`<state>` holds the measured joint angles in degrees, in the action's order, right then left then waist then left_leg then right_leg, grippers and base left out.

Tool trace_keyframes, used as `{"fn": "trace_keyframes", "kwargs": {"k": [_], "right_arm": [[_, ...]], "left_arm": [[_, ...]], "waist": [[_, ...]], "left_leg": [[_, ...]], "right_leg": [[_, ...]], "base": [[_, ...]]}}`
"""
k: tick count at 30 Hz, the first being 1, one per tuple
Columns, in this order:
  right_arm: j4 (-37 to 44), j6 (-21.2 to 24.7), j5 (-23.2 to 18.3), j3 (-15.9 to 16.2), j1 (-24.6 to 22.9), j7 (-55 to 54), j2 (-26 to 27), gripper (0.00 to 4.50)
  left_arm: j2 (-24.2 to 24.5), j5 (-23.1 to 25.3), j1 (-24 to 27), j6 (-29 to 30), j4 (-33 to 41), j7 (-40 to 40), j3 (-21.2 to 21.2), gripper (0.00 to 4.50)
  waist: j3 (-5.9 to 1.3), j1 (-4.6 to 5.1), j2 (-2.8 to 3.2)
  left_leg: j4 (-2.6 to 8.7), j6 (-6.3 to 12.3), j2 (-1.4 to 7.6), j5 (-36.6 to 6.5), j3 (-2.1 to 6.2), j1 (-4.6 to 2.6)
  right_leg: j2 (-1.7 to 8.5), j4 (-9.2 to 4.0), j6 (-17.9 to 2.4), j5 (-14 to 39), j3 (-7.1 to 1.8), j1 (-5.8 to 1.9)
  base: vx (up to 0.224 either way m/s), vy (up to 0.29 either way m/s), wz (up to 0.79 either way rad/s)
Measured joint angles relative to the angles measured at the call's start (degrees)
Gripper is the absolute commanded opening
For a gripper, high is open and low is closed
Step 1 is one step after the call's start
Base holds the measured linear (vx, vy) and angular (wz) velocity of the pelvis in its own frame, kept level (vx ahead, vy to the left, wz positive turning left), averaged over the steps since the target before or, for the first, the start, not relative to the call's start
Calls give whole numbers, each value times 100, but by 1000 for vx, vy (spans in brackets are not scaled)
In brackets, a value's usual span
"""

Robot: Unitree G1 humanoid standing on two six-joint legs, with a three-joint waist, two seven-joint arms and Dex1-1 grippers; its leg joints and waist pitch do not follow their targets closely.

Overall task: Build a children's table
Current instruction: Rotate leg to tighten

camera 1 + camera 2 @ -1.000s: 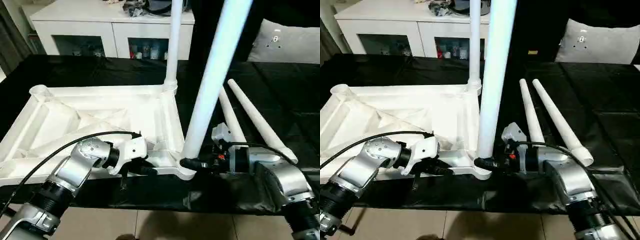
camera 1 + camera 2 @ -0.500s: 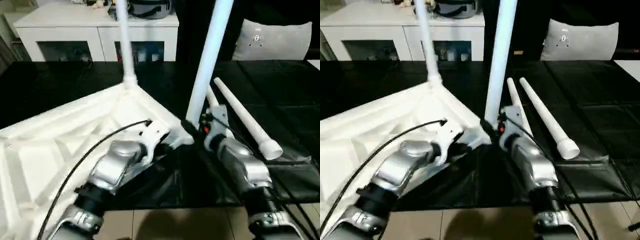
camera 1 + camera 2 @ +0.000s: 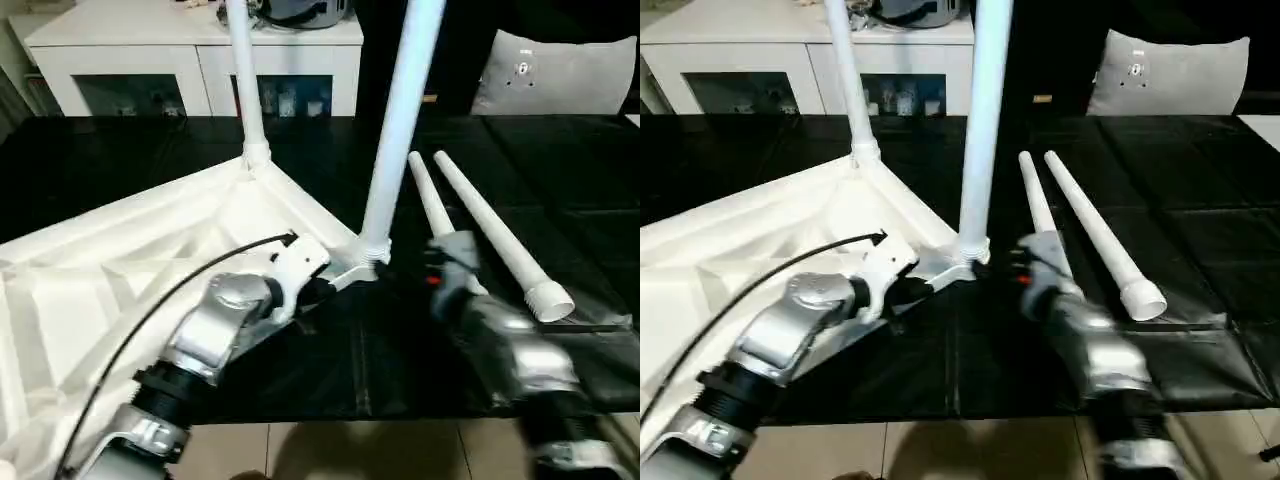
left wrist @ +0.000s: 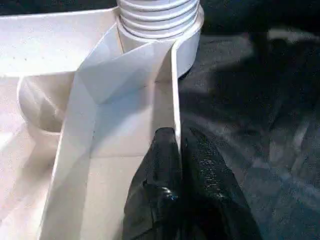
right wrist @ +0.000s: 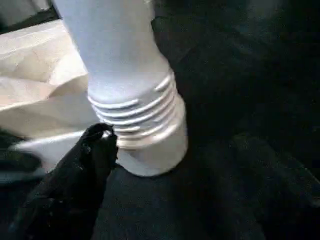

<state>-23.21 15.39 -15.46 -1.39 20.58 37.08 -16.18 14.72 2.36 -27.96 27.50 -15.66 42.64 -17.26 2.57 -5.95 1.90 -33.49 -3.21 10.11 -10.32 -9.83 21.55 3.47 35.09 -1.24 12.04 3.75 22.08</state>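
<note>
The children's table top [image 3: 120, 260] lies upside down on the left, its ribbed underside facing up. One white leg [image 3: 243, 80] stands upright in the far corner socket. A second leg [image 3: 395, 130] stands in the near corner socket, its threaded base [image 5: 135, 115] seated there. Two loose legs [image 3: 490, 232] [image 3: 430, 200] lie side by side on the right. My left gripper [image 4: 179, 150] is shut on the top's thin rim, close to the near socket. My right gripper [image 3: 432, 262] is open just right of the near leg, and one finger [image 5: 97, 150] is beside the threads.
A black cover [image 3: 150, 150] spreads over the work table, whose front edge runs low across the head views with tiled floor below. A white glass-door cabinet [image 3: 150, 60] stands at the back left and a grey cushion [image 3: 550, 75] at the back right.
My right gripper has let go of the near leg's base and drawn back to the right. The table top has swung round with my left gripper still on its rim.
</note>
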Motion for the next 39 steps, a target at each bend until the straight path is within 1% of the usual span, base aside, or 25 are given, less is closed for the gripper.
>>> {"fn": "trace_keyframes", "kwargs": {"k": [1,3,5,6,10,11,14,16,18,21,22,24,27,28,30,31,32,33,36,37,39], "right_arm": [[115,-20,-11,-9,-25,226,-163,437],[352,-65,-14,88,-68,610,-418,443],[548,-80,-19,170,-98,951,-622,448],[590,-80,-20,200,-100,1054,-669,448],[777,-94,-25,480,-105,1617,-855,448],[790,-103,-22,539,-103,1706,-892,448],[832,-122,32,714,-94,1927,-932,448],[832,-118,33,841,-67,2097,-930,448],[833,-69,16,901,-65,2264,-927,413],[847,25,-40,989,-66,2463,-928,408],[847,80,-67,1016,-66,2534,-933,385],[855,172,-104,1071,-66,2636,-949,368],[863,308,-218,1080,-67,2730,-949,358],[863,330,-242,1080,-67,2735,-949,335],[921,399,-256,1080,-97,2792,-969,319],[942,427,-266,1080,-116,2813,-984,319],[953,438,-274,1079,-130,2816,-995,298],[964,442,-290,1077,-147,2823,-1004,286],[1014,465,-294,1073,-162,2841,-1043,277],[1031,483,-297,1073,-173,2848,-1049,263],[1082,534,-305,1071,-196,2848,-1057,259]], "left_arm": [[101,1,0,-135,-48,108,0,0],[290,-1,6,-426,-107,342,-55,0],[456,-10,47,-702,-110,634,-117,0],[505,-13,50,-800,-109,752,-156,0],[776,-104,65,-1240,-77,1411,-396,0],[826,-117,65,-1318,-70,1544,-442,0],[1036,-168,70,-1541,-43,1992,-556,0],[1148,-211,69,-1640,-36,2243,-594,0],[1200,-224,66,-1715,-37,2411,-624,0],[1236,-232,54,-1759,-41,2552,-646,0],[1259,-254,45,-1768,-44,2603,-666,0],[1284,-267,39,-1797,-46,2676,-683,0],[1282,-266,34,-1861,-77,2717,-683,0],[1278,-266,32,-1884,-93,2717,-683,0],[1266,-264,24,-1900,-112,2720,-683,0],[1260,-264,22,-1901,-115,2721,-683,0],[1257,-264,21,-1901,-118,2727,-683,0],[1255,-265,21,-1902,-120,2735,-683,0],[1236,-267,8,-1911,-150,2768,-683,0],[1232,-266,7,-1917,-158,2777,-683,0],[1231,-268,6,-1920,-163,2794,-683,0]], "waist": [[0,-1,0],[0,-10,-1],[0,-54,-1],[0,-66,-1],[0,-216,-1],[0,-240,-1],[-1,-264,-3],[-2,-262,-8],[-3,-268,-9],[-3,-267,-12],[-3,-268,-12],[-3,-274,-12],[-3,-286,-12],[-3,-287,-12],[-3,-299,-12],[-3,-305,-12],[-3,-309,-12],[-3,-314,-12],[-4,-334,-11],[-4,-344,-11],[-4,-355,-11]], "left_leg": [[-1,1,4,0,0,1],[-1,3,6,1,0,9],[-4,6,10,3,0,18],[-6,6,11,3,1,22],[-25,13,10,1,0,47],[-28,13,9,1,0,50],[-35,14,7,-1,-2,50],[-38,14,8,-1,-2,48],[-39,14,8,0,-2,47],[-42,14,8,0,-2,47],[-42,14,8,0,-2,47],[-42,14,8,0,-2,47],[-43,14,8,0,-2,47],[-43,14,8,0,-2,47],[-43,14,8,0,-2,47],[-43,14,8,0,-2,47],[-43,14,8,0,-2,47],[-43,14,8,0,-2,46],[-43,14,9,0,-2,45],[-43,14,9,0,-2,45],[-44,14,9,0,-2,44]], "right_leg": [[-2,0,0,0,3,0],[-3,1,1,0,5,7],[-3,1,0,0,10,12],[-3,2,0,0,11,14],[2,2,0,0,12,21],[4,2,0,0,12,21],[7,5,0,-1,10,19],[8,12,0,-1,10,19],[8,14,0,-1,10,18],[9,17,0,-1,11,17],[9,17,0,-1,10,18],[9,17,0,-1,11,17],[9,17,0,-1,11,18],[9,18,0,-1,11,18],[9,19,0,-1,11,18],[9,20,0,-1,11,18],[9,20,-1,-1,11,18],[9,20,0,-1,11,18],[9,21,0,-1,12,18],[9,21,0,-1,12,18],[9,22,0,-1,11,18]], "base": [[0,0,0],[0,0,0],[0,0,0],[0,0,0],[0,0,0],[0,0,0],[0,0,0],[0,0,0],[0,0,0],[0,0,0],[0,0,0],[0,0,0],[0,0,0],[0,0,0],[0,0,0],[0,0,0],[0,0,0],[0,0,0],[0,0,0],[0,0,0],[0,0,0]]}}
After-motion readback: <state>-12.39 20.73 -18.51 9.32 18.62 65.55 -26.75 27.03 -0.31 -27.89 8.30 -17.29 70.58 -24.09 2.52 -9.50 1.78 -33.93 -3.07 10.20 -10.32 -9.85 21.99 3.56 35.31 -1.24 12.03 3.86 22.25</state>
